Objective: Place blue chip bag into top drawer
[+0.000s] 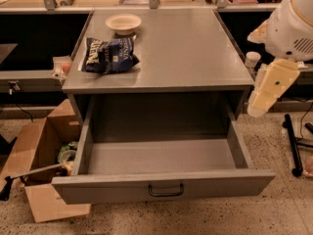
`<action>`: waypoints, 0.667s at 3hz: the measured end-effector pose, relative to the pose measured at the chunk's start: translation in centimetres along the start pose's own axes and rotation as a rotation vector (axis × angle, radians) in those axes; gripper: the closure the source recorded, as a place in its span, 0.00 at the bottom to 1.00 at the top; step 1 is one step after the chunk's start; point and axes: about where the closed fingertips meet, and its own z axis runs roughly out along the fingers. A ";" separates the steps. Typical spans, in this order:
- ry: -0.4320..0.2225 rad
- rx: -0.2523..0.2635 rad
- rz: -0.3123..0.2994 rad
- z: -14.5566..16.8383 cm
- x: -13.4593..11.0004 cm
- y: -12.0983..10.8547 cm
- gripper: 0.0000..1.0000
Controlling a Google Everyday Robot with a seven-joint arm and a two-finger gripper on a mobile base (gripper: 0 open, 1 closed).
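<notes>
Blue chip bag point(110, 55) left, end effector point(260, 103) right

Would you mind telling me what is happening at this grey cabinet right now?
The crinkled navy-blue foil chip bag lies on the grey cabinet top, just in front of a cream round bowl, and nothing is holding it. The wide grey metal top drawer is pulled open, and the bag is not yet in it. The robot's gripper hangs off the cabinet's right side, well away from the bag.
</notes>
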 end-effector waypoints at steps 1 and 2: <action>-0.072 0.034 -0.045 2.8 -3.1 -5.0 0.00; -0.196 0.034 -0.095 5.6 -7.9 -9.7 0.00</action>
